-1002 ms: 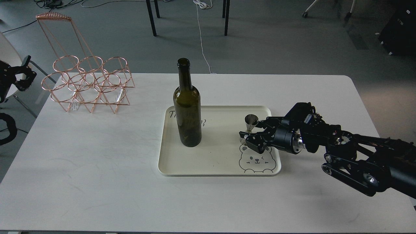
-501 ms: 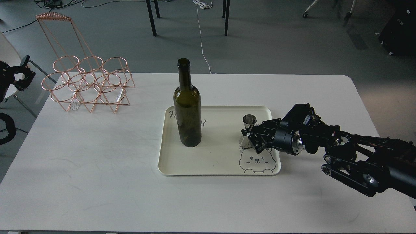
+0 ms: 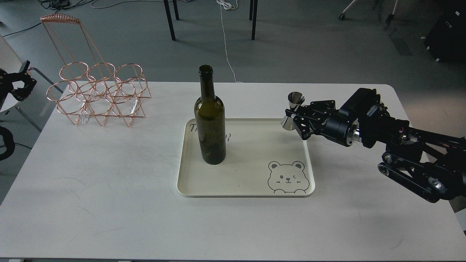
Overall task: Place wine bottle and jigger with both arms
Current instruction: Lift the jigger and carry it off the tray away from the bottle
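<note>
Jigger (image 3: 293,111) first: a second ago it stood on the cream tray (image 3: 251,191), just above the printed bear, with the right gripper (image 3: 296,118) closing in beside it. Now it is off the tray altogether, carried up and toward the far right corner of the tray, upright, with its upper cup open to the ceiling. The right jaws are clamped on its narrow waist, and the whole right arm has swung back and up with it. By my reading, that means the pick is done and the carry has begun; where it is to be set down is not something these views settle.

The wine bottle (image 3: 210,116) has not moved. It stands upright on the left part of the tray, over the dark lettering, well apart from the jigger and untouched. The left gripper (image 3: 18,85) sits at the far left edge of the view, off the counter and small and dark; I cannot tell whether its jaws are apart or together. So the bottle half of the job looks not yet started.

The counter (image 3: 109,203) is white, with faint scuffs and rounded corners. A copper wire rack (image 3: 96,96) with ring-shaped holders stands at its far left corner. Beyond lies grey floor, with black furniture legs and loose cables trailing across it.
</note>
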